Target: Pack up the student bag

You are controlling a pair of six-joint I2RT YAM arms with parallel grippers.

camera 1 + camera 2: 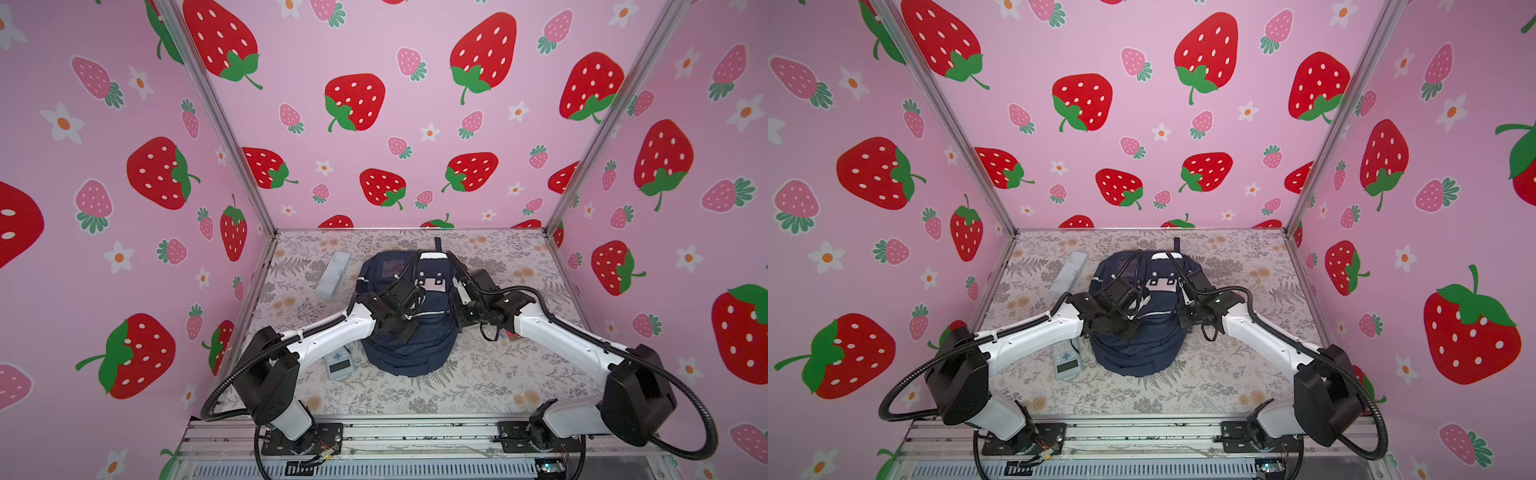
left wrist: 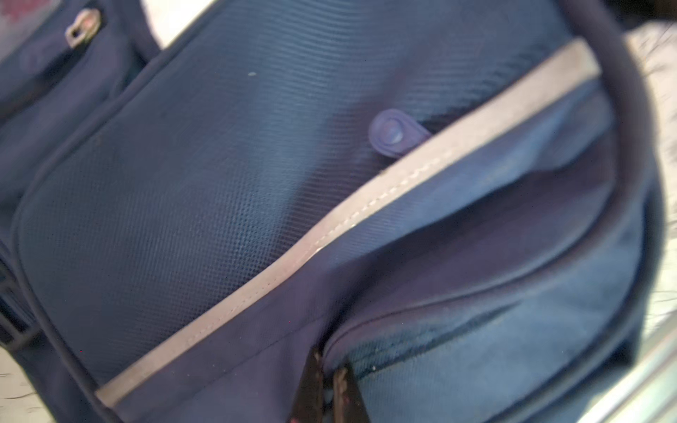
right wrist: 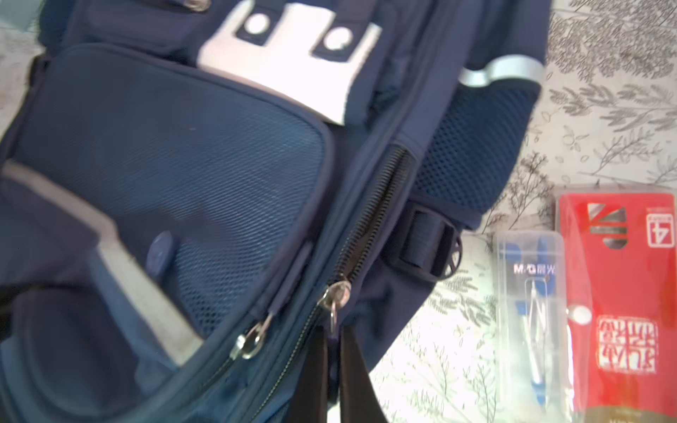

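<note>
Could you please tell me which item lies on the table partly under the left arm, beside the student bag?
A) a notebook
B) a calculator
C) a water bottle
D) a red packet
B: in both top views a grey calculator with a small display lies beside the student bag, partly under the left arm.

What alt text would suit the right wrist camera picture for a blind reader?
A navy student bag fills most of the frame; the right claw pinches its zip pull. Beside the bag, a clear pen pack and red pack lie on floral cloth.
</note>
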